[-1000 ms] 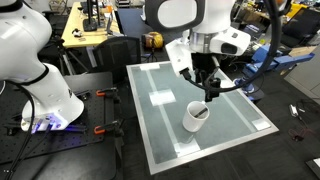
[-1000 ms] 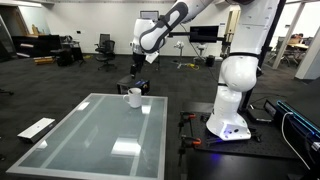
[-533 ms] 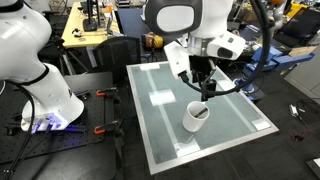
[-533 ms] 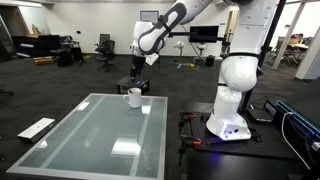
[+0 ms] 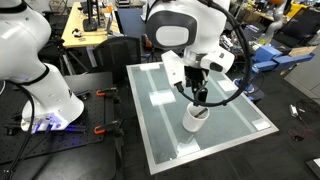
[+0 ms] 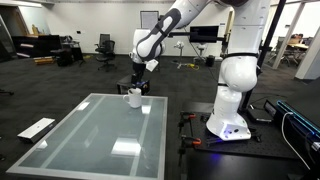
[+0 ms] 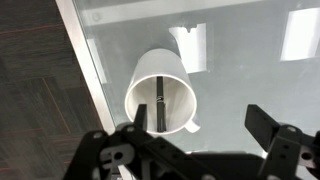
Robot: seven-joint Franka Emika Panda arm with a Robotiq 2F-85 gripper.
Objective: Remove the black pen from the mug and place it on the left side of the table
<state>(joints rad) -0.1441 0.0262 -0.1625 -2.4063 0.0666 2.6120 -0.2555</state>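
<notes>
The white mug [image 7: 160, 92] stands on the pale glass table [image 7: 250, 70] near its edge. The thin black pen [image 7: 161, 103] stands inside the mug, leaning on its wall. In the wrist view my gripper [image 7: 205, 125] is open, its left finger over the mug's rim and its right finger over bare glass. In both exterior views my gripper [image 5: 199, 97] [image 6: 135, 87] hangs just above the mug [image 5: 194, 117] [image 6: 134, 97], at the table's [image 5: 240, 115] [image 6: 90, 135] far end in the second.
White light reflections [image 7: 190, 45] mark the glass near the mug. Dark carpet [image 7: 40, 90] lies past the table edge. My white robot base [image 5: 45, 95] stands beside the table. Office chairs and desks stand in the background.
My gripper has come down and shifted toward the mug, from above and beside it to just over its rim. The mug and pen have not moved.
</notes>
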